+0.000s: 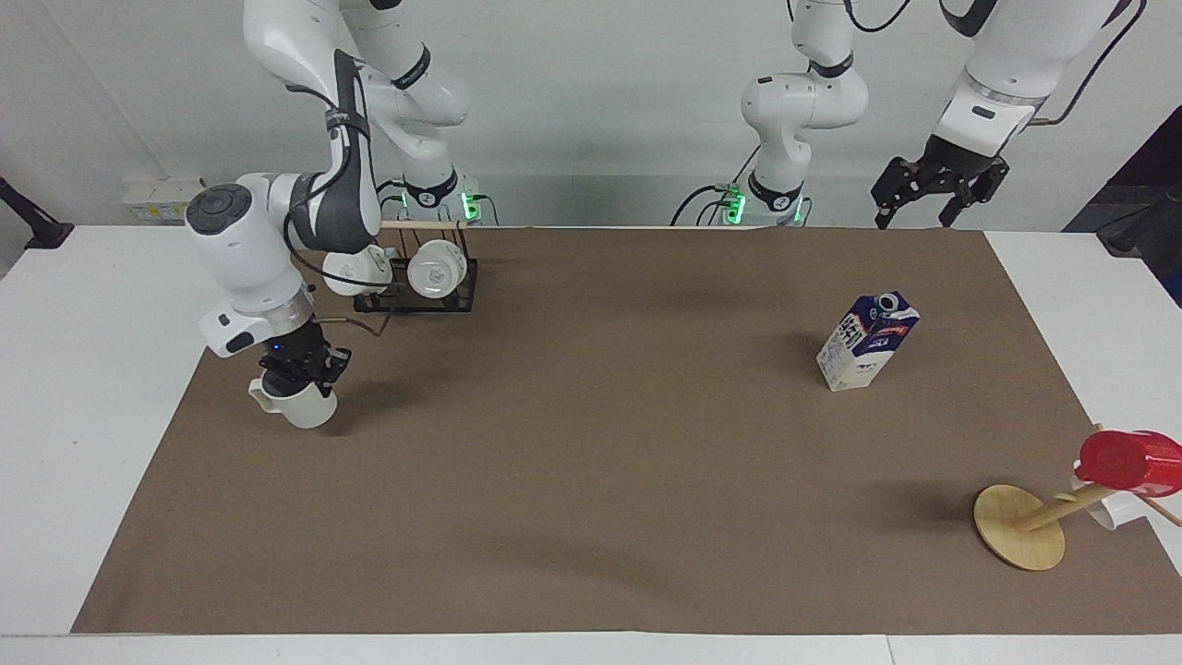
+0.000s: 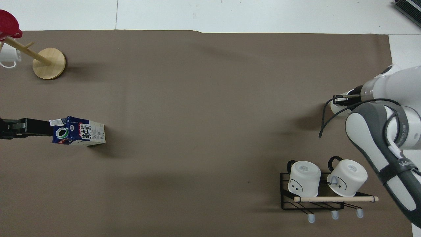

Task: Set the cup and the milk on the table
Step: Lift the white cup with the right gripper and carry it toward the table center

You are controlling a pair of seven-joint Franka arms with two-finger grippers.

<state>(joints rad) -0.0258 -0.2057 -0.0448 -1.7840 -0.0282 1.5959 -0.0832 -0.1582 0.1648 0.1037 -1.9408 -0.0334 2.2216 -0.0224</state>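
White wall at the arms' end; wide white tabletop [image 1: 92,388] under a large brown mat [image 1: 591,480].

The cup [image 1: 300,405], a small cream mug, hangs above the mat at the right arm's end, close to the mat's edge. My right claw [image 1: 297,368] sits right on top of it, fingers at the rim; they pinch it and hold it up. I judge the mug light, rigid, glazed and slippery: the rim wall is the place to hold, handle clear of the fingers.

The milk carton [image 1: 866,343] stands upright on the mat toward the left arm's end. I'd guess it light, with thin walls that would dent under squeeze; take the flat sides below the gable.

Left claw [image 1: 937,189] waits, spread, raised over the tabletop's edge by its base.

Wire mug rack [image 1: 420,282] crowds the right arm nearer the robots; wooden cup stand [image 1: 1020,526] is well apart. The mat's middle is open.
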